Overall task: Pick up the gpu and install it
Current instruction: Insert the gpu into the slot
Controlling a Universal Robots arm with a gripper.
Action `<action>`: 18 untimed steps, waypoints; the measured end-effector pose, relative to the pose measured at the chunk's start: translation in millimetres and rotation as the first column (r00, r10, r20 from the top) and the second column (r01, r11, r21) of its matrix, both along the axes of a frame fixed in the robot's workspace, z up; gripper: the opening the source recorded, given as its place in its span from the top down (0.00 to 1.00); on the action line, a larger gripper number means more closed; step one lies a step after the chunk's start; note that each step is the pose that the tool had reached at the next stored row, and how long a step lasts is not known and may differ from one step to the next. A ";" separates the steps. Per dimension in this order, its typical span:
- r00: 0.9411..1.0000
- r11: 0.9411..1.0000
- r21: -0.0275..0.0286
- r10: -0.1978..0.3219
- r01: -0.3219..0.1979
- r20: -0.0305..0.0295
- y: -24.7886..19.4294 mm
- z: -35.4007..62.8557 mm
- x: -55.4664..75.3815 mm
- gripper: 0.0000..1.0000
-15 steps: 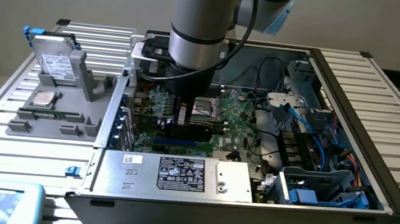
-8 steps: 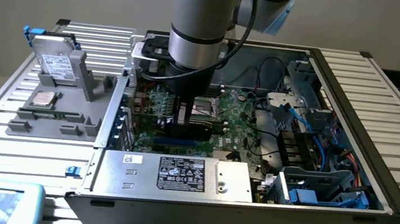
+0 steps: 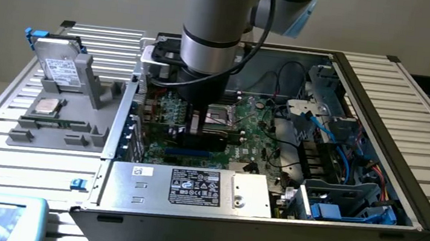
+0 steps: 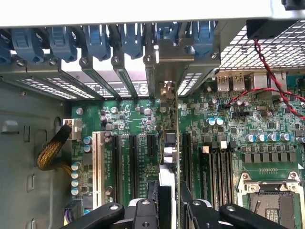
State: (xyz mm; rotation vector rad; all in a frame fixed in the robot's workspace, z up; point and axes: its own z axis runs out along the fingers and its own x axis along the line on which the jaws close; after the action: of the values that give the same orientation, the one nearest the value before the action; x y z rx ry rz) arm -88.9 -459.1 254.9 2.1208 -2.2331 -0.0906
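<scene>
Gpu point(image 4: 167, 152) upright within half-closed gripper point(image 4: 169, 193)

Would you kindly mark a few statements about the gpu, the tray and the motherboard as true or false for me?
1. The pincer grips the gpu, which stands on edge above the motherboard. True.
2. A hard drive with a white label is propped on the grey tray at the exterior view's left. True.
3. The gpu lies flat on the grey tray. False: it is inside the open computer case, in the pincer.
4. A cooler covers the CPU socket. False: the socket is bare, with its metal frame showing.
</scene>
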 end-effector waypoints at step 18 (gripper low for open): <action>1.000 1.000 0.000 0.004 -0.004 0.000 3.5 -0.3 -0.6 0.72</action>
State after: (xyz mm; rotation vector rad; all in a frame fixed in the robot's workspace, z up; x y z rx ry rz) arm -89.5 -455.6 254.6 2.1245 -2.2290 -0.0904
